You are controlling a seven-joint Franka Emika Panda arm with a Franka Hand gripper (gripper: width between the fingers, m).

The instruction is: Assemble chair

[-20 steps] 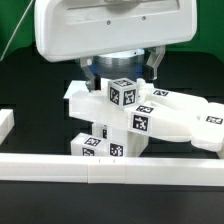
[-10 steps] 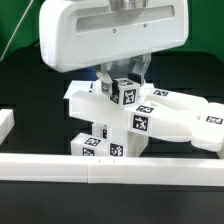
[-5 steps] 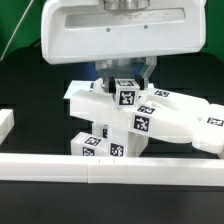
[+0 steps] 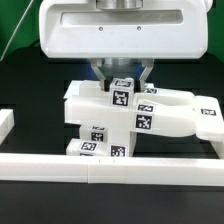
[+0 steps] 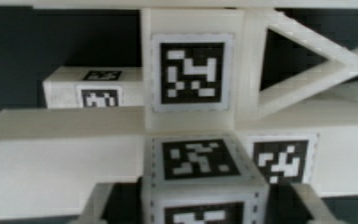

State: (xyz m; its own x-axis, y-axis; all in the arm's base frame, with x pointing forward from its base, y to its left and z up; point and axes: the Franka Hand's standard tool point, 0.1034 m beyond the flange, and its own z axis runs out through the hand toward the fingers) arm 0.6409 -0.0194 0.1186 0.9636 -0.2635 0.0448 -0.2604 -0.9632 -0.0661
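Observation:
The partly joined white chair (image 4: pixel 165 118) stands at the middle of the black table, its tagged pieces stacked and a long tagged piece reaching toward the exterior view's right. A small white tagged block (image 4: pixel 122 93) sits on top of it. My gripper (image 4: pixel 122 80) comes down from above and is shut on this block, one finger on each side. In the wrist view the same block (image 5: pixel 208 165) fills the space between my fingers (image 5: pixel 115 205), with the gripper (image 5: pixel 220 208) closed around it. Beyond it lie the chair's flat panel (image 5: pixel 69 125) and another tagged post (image 5: pixel 194 65).
A long white border rail (image 4: pixel 110 166) runs across the front of the table. A short white piece (image 4: pixel 5 122) lies at the exterior view's left edge. The large white arm housing (image 4: pixel 120 30) hides what lies behind the chair.
The gripper has closed on the block. The chair beneath has swung: its long piece on the right now lies more level, and the lower tags have shifted slightly left.

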